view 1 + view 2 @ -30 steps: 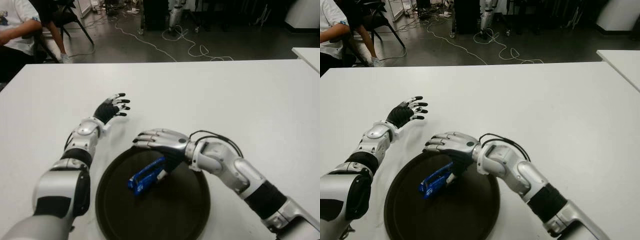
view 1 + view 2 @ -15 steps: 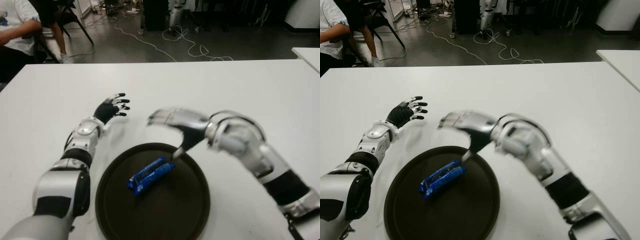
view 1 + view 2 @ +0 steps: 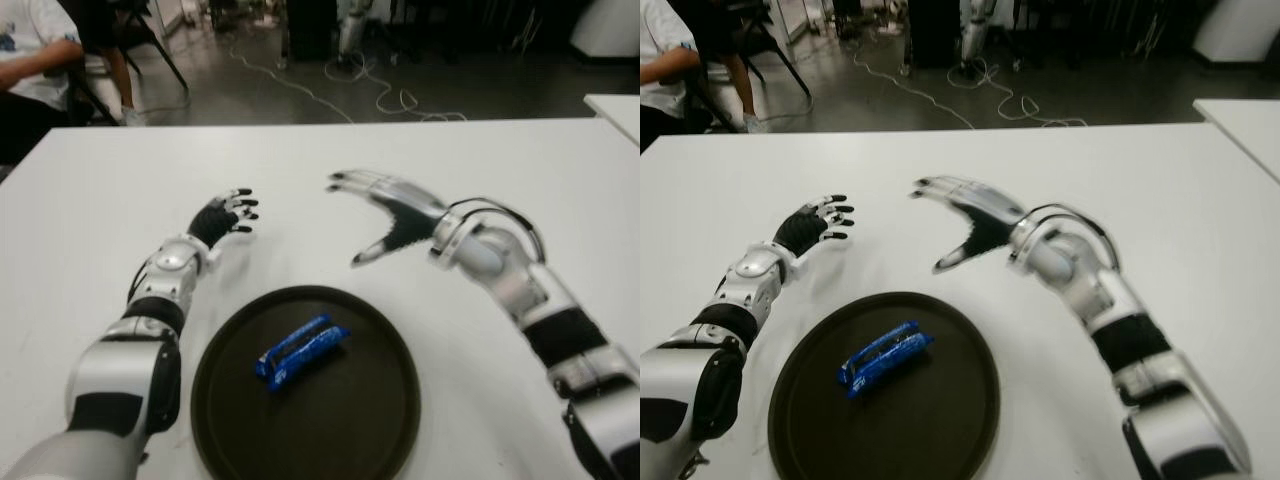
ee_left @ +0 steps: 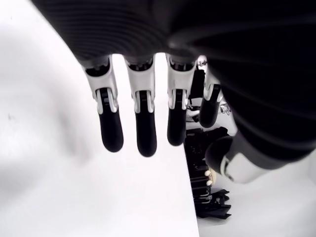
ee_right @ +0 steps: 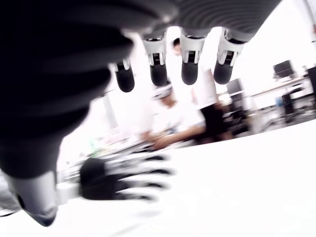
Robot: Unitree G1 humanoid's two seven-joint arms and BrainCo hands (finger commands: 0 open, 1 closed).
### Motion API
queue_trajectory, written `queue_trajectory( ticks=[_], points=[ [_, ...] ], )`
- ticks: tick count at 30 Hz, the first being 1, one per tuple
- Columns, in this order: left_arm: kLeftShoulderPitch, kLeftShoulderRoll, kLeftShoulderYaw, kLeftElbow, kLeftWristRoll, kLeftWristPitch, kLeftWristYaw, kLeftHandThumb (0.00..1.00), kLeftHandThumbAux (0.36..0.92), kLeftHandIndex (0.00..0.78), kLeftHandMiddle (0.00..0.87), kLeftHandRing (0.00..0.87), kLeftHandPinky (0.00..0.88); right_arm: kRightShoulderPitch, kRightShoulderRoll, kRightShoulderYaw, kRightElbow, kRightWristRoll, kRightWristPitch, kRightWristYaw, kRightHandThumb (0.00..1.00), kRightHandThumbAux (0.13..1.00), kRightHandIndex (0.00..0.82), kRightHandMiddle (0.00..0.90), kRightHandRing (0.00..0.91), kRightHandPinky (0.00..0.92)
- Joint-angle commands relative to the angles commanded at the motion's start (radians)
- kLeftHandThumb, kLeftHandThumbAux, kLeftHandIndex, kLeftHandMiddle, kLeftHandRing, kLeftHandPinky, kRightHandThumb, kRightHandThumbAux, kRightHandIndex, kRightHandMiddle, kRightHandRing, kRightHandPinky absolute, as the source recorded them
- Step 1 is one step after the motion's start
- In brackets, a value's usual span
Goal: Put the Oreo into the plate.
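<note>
One Oreo [image 3: 301,352] now lies released inside the plate [image 3: 370,430]; right hand [image 3: 385,212], fingers spread empty, has lifted beyond the plate: placement looks complete.

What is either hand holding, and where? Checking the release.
Nothing. Right hand and left hand are open; the Oreo lies in the plate.

Blue Oreo pack [image 3: 301,350] lies flat, diagonal, inside dark round plate [image 3: 370,440].

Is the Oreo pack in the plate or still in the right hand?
In the plate. The blue Oreo pack lies flat inside the dark plate, and the right hand is open above the table, holding nothing.
</note>
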Motion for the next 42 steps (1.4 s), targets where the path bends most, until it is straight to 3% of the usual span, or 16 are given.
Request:
queue_trajectory(
  ticks=[2, 6, 7, 12, 14, 18, 22, 25, 28, 34, 42],
  points=[
    [-0.001, -0.001, 0.003, 0.001, -0.004, 0.001, -0.003, 0.000, 0.636, 0.151, 0.224, 0.264, 0.312, -0.018, 0.011, 0.012, 0.108, -0.020, 0.001, -0.091, 0.000, 0.655, 0.070, 0.093, 0.074, 0.084],
    [0.000, -0.005, 0.006, 0.000, -0.007, 0.000, -0.001, 0.000, 0.651, 0.144, 0.230, 0.275, 0.319, -0.017, 0.055, -0.027, 0.310, 0.018, 0.031, -0.284, 0.000, 0.707, 0.129, 0.170, 0.158, 0.173],
    [0.000, -0.005, 0.007, 0.000, -0.007, -0.001, -0.001, 0.000, 0.655, 0.142, 0.230, 0.273, 0.314, -0.019, 0.062, -0.043, 0.342, 0.035, 0.038, -0.310, 0.027, 0.723, 0.159, 0.211, 0.209, 0.238],
    [-0.002, -0.002, 0.013, 0.001, -0.013, 0.002, -0.008, 0.000, 0.657, 0.135, 0.233, 0.273, 0.313, -0.017, 0.061, -0.092, 0.421, 0.088, 0.077, -0.367, 0.144, 0.757, 0.273, 0.327, 0.339, 0.377],
    [-0.002, -0.001, 0.016, 0.002, -0.014, 0.002, -0.011, 0.000, 0.655, 0.133, 0.233, 0.274, 0.314, -0.027, 0.076, -0.132, 0.432, 0.135, 0.087, -0.346, 0.179, 0.764, 0.304, 0.352, 0.365, 0.398],
    [-0.001, 0.002, 0.019, 0.003, -0.013, 0.001, -0.012, 0.000, 0.647, 0.136, 0.235, 0.281, 0.327, -0.057, 0.133, -0.311, 0.449, 0.339, 0.108, -0.219, 0.260, 0.774, 0.378, 0.398, 0.412, 0.435],
    [0.000, 0.003, 0.018, 0.003, -0.009, -0.004, -0.014, 0.000, 0.646, 0.141, 0.234, 0.281, 0.329, -0.076, 0.149, -0.452, 0.462, 0.494, 0.151, -0.101, 0.269, 0.777, 0.397, 0.416, 0.433, 0.448],
    [0.001, 0.004, 0.017, 0.003, -0.008, -0.006, -0.014, 0.000, 0.645, 0.142, 0.232, 0.279, 0.328, -0.080, 0.152, -0.493, 0.467, 0.537, 0.176, -0.063, 0.262, 0.778, 0.396, 0.420, 0.438, 0.449],
    [0.001, 0.003, 0.017, 0.003, -0.007, -0.007, -0.014, 0.000, 0.648, 0.137, 0.228, 0.274, 0.319, -0.083, 0.155, -0.523, 0.474, 0.563, 0.214, -0.028, 0.192, 0.773, 0.367, 0.425, 0.452, 0.462],
    [0.003, 0.001, 0.019, 0.003, -0.009, -0.008, -0.013, 0.000, 0.647, 0.135, 0.228, 0.272, 0.323, -0.087, 0.162, -0.519, 0.475, 0.544, 0.229, 0.006, 0.123, 0.761, 0.329, 0.421, 0.460, 0.479],
    [0.003, 0.001, 0.017, 0.003, -0.005, -0.008, -0.008, 0.000, 0.668, 0.142, 0.233, 0.274, 0.315, -0.086, 0.178, -0.522, 0.466, 0.545, 0.224, 0.032, 0.108, 0.758, 0.327, 0.418, 0.460, 0.484]
  ],
)
